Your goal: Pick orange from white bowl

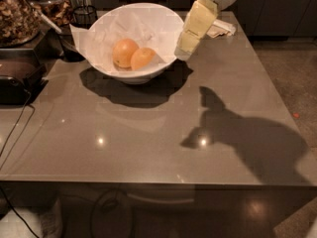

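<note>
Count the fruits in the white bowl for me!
2. The orange lies left of its paler twin, touching, in the white bowl. Paper could hide more. The gripper hovers at the bowl's right rim.

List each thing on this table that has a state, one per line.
orange: lying in the white bowl, touching the paler fruit, not grasped.
paler fruit: lying in the bowl, right of the orange.
white bowl: upright on the table, lined with paper.
gripper: tilted, at the bowl's right rim, touching neither fruit.
</note>
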Robot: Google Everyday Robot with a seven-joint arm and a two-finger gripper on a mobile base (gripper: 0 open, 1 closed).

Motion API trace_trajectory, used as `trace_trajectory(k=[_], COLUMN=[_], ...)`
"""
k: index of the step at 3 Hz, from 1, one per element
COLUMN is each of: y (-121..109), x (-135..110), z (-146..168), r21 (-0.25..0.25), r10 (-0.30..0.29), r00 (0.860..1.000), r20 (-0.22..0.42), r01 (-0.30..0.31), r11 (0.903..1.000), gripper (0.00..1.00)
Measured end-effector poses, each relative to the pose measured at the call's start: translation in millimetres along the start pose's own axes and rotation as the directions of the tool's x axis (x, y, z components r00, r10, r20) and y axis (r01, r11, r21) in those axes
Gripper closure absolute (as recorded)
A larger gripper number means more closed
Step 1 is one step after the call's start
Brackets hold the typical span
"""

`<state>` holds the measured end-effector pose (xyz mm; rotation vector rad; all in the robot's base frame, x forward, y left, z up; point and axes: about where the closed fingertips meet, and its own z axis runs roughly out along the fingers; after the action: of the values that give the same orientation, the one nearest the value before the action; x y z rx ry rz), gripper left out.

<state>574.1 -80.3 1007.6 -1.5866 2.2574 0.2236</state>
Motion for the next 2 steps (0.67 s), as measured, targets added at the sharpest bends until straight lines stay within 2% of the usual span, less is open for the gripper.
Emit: trace_trajectory(k=[1, 2], y=[-6, -11], x=[-7, -33], z=[-1, 15], r21=[0.025, 0.011], r10=[-0.001, 0.003], r00=[1.000, 0.999], r20=[0.027, 0.039], r01=[0.000, -0.004], r11=[0.9997, 0.9999], gripper=[0.00, 0.00])
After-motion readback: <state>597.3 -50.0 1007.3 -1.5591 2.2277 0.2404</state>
